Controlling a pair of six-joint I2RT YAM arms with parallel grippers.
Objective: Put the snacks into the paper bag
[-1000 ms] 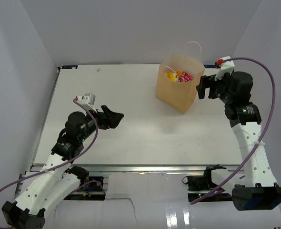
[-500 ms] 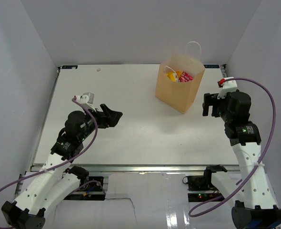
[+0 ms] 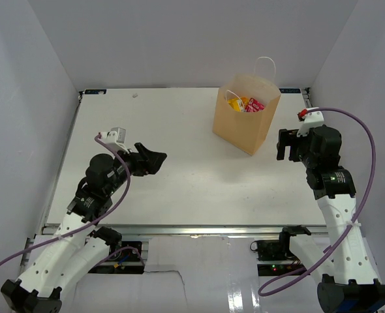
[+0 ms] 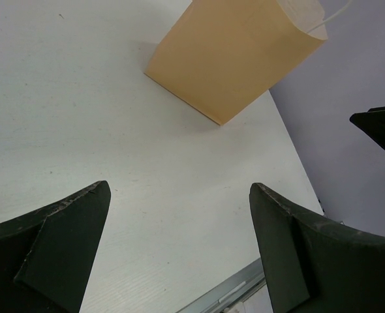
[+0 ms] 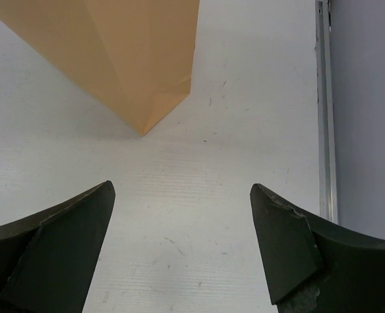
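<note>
Looking past both sets of wide-open, empty jaws, I see the paper bag (image 5: 124, 59) standing just ahead of my right gripper (image 5: 183, 251) and well ahead of my left gripper (image 4: 179, 251), snacks (image 3: 245, 104) inside; I judge it light, thin, crushable, best nudged at its stiffer folded base edge.

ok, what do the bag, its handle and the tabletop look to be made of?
Paper bag: tan kraft paper, matte, with crisp fold creases at its bottom corner.
Handle: thin white loop, maybe twisted paper or cord; too thin to tell.
Table: white matte board with fine scuffs, possibly laminate or painted.
</note>
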